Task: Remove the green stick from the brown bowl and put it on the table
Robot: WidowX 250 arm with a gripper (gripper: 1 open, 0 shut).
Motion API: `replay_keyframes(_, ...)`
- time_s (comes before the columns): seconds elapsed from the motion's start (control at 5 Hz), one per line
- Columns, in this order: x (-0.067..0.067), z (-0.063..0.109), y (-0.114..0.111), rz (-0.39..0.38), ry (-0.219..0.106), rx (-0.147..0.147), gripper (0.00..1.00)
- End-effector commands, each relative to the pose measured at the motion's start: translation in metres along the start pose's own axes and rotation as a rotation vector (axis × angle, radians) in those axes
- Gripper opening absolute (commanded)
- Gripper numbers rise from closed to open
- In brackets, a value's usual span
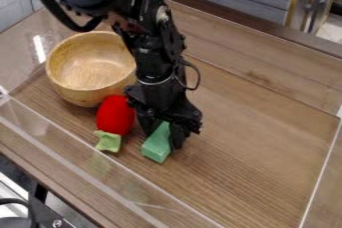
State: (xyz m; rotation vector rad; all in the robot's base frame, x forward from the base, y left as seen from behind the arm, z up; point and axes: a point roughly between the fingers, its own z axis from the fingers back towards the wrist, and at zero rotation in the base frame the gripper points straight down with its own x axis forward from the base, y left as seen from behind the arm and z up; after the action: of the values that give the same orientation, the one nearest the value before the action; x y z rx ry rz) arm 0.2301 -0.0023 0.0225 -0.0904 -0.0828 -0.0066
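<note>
the black gripper (166, 122) points straight down over the wooden table (254, 142), right at the upper end of the green stick (160, 143). the stick is out of the brown bowl (90, 68) and sits on the table top, its lower end toward the near edge and its upper end tucked between the fingers. the jaws stand partly spread on either side of that upper end; from here i cannot tell whether they pinch it or only straddle it. the bowl stands to the left and a little behind, with nothing showing inside it but bare wood. a red rounded object (115, 114) lies just beside the bowl's near rim and close to the left of the gripper, near the stick. a small light green piece (108, 143) rests just in front of the red one. a clear wall (80, 172) runs along the near edge of the table.
</note>
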Motion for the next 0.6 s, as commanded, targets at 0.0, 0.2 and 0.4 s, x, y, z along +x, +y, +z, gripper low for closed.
replay_keyframes(0.0, 0.012, 0.006, -0.002, 0.004, -0.036, 0.002, 0.0)
replay_keyframes(0.2, 0.014, 0.005, 0.0, 0.021, -0.038, 0.001, 0.0)
replay_keyframes(0.4, 0.017, 0.016, -0.006, 0.002, -0.033, -0.004, 0.0)
